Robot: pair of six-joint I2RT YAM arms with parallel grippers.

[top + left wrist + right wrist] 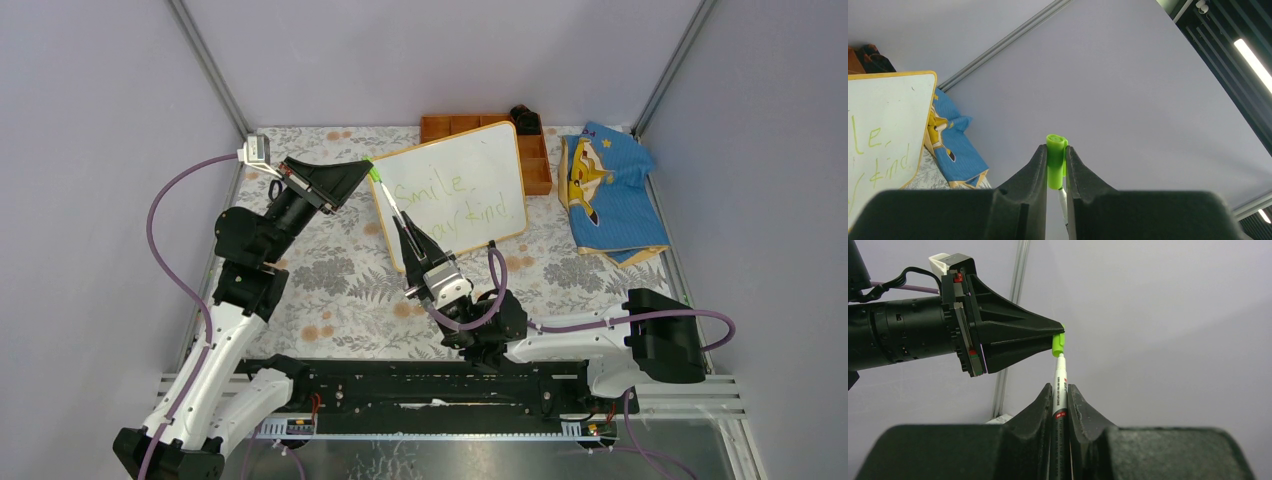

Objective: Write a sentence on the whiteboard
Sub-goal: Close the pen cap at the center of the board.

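Cap (1058, 344) pinched in the left gripper (1054, 150) meets the marker (1060, 372) clamped in the right gripper (1060, 387); push straight along the barrel. Whiteboard (470, 165), sentence (450, 200) written, lies just beyond the right fingers (408, 232).

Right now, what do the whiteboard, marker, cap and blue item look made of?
whiteboard: smooth white coated panel, ink sits on it; frame orange-tan, wood or plastic, unclear.
marker: white printed barrel, likely plastic.
cap: smooth green plastic, moulded clip.
blue item: soft printed fabric, folds and creases.
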